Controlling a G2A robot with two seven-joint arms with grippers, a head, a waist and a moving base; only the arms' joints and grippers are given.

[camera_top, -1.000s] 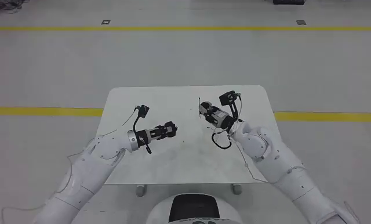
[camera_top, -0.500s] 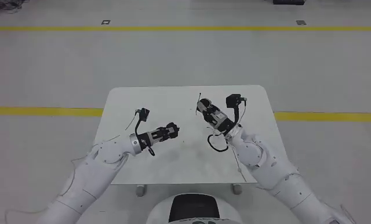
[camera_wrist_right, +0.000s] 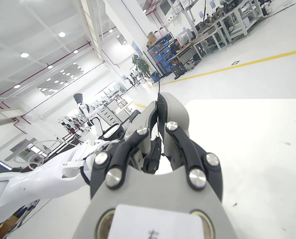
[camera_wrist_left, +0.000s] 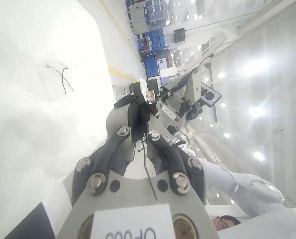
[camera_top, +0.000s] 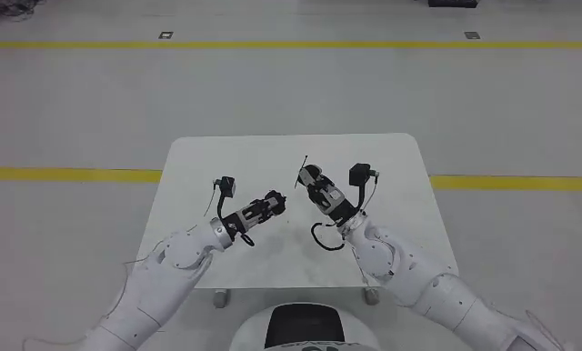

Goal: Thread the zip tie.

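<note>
The right gripper [camera_wrist_right: 158, 101] has its jaws closed on a thin black zip tie [camera_wrist_right: 158, 83]. The tie's long axis runs out past the fingertips, and what looks like its small head sits at the free end. In the top view this tie [camera_top: 303, 163] rises from the right gripper [camera_top: 306, 175] and points away from the robot, leaning slightly toward the right arm's side.

The left gripper [camera_top: 275, 204] hangs over the desk [camera_top: 273, 151], near the right gripper but apart from it and closer to the robot, its tips aimed toward its partner. Its jaws are pressed together on a black strip [camera_wrist_left: 149, 175] that trails back toward the wrist. Whether this is a second tie or the same one cannot be told.

The coming move probably turns on bringing the strip in line with the head, and the left gripper [camera_wrist_left: 138, 105] is the nearer one to close that gap. Two loose ties [camera_wrist_left: 63, 79] lie crossed on the desk, well apart from both grippers.
</note>
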